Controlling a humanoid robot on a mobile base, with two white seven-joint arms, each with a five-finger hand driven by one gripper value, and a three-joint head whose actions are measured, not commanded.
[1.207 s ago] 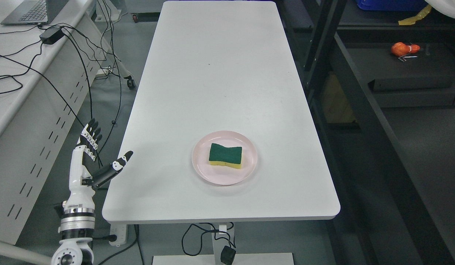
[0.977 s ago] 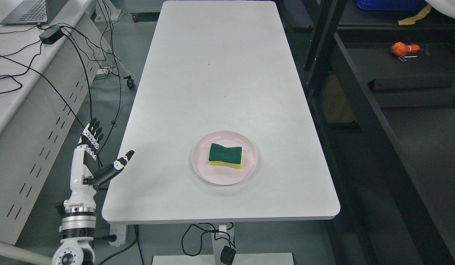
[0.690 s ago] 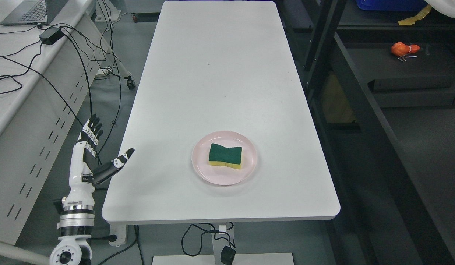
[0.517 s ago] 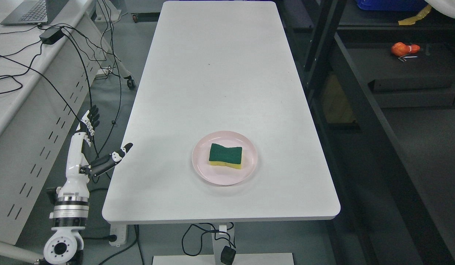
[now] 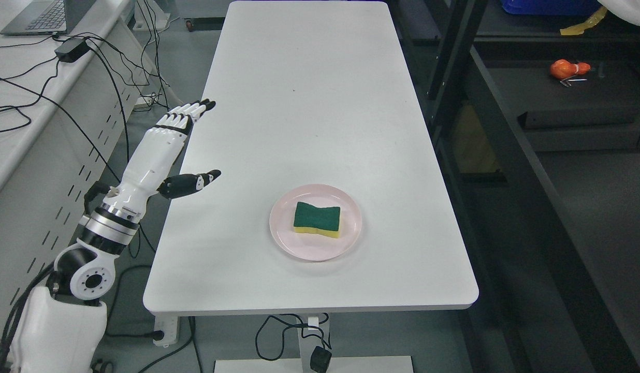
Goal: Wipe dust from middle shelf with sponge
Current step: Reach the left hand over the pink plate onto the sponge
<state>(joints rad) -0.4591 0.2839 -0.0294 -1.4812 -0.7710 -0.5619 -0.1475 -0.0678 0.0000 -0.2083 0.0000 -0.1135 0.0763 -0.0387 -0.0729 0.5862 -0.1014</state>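
A green-topped yellow sponge (image 5: 317, 219) lies on a pink plate (image 5: 346, 243) near the front of the white table (image 5: 304, 103). My left hand (image 5: 188, 142) is open and empty, fingers stretched out and thumb apart, raised over the table's left edge, well to the left of the plate. A dark shelf unit (image 5: 511, 155) stands to the right of the table. My right arm does not show.
A desk with a laptop (image 5: 35, 15), a power brick and many cables stands at the left. An orange object (image 5: 566, 68) lies on a dark shelf at the far right. Cables hang under the table's front edge.
My left arm has risen and swung forward and right, from beside the table's front left corner to over its left edge. The hand stays open. Sponge and plate have not moved.
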